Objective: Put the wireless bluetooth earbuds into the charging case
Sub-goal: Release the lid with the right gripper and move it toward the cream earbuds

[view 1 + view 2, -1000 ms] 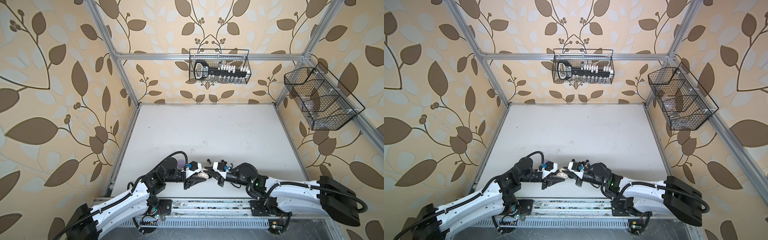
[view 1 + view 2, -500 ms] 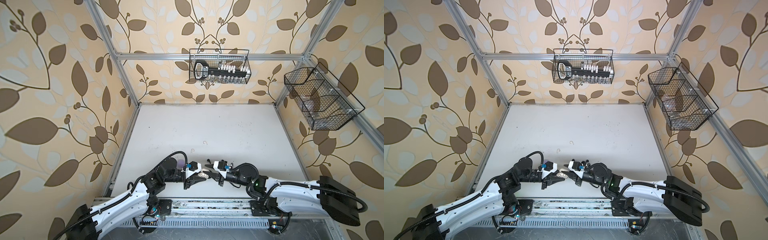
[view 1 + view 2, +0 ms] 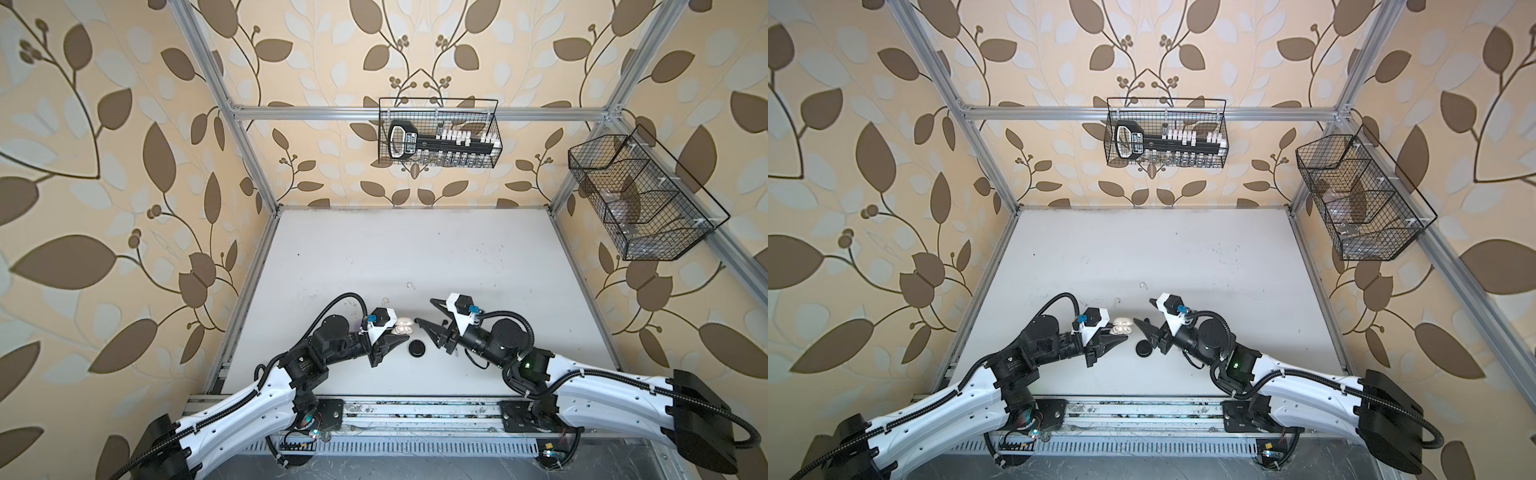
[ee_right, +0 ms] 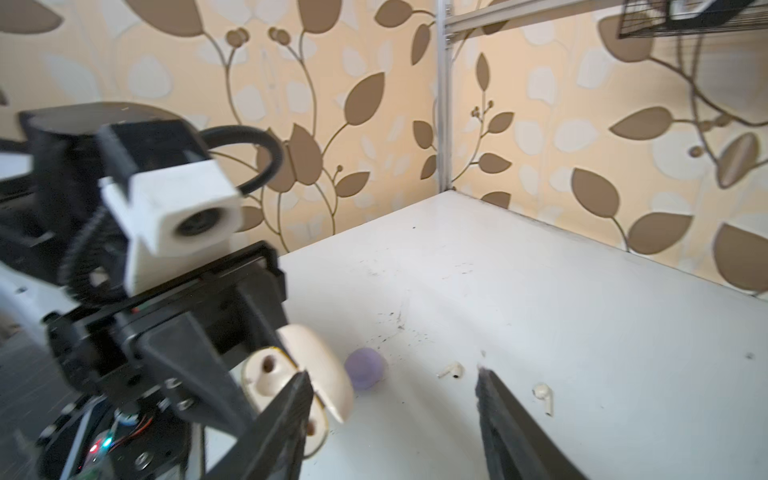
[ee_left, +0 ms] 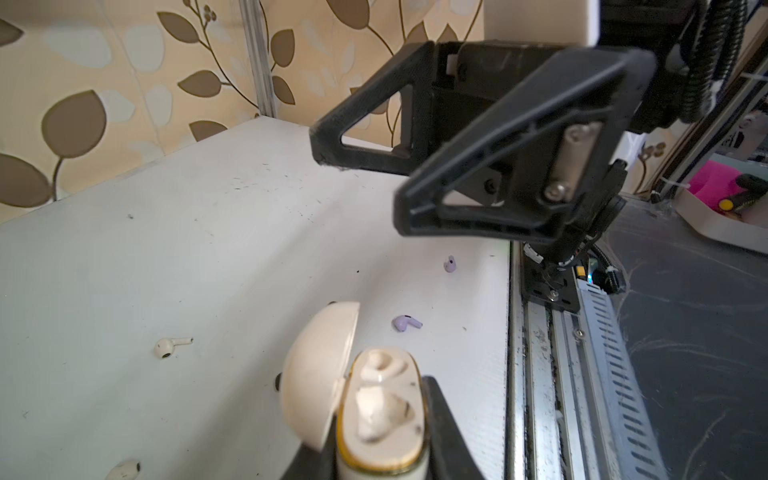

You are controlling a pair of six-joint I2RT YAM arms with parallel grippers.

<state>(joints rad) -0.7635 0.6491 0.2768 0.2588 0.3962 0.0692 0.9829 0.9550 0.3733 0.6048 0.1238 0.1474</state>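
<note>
Fingers of the left gripper (image 3: 397,332) clenched on the open cream charging case (image 5: 382,415), lower centre in both top views. Right gripper (image 3: 424,310) fingers released, spread wide just right of it. White earbud (image 5: 168,345) and lavender earbuds (image 5: 405,323) lie loose on the surface (image 5: 124,249).

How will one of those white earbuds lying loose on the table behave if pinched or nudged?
This white earbud looks small, smooth and glossy, so it could slip out of a pinch. With a rounded head and thin stem, it would probably spin or skid on the table when nudged. It likely feels light and stiff.
</note>
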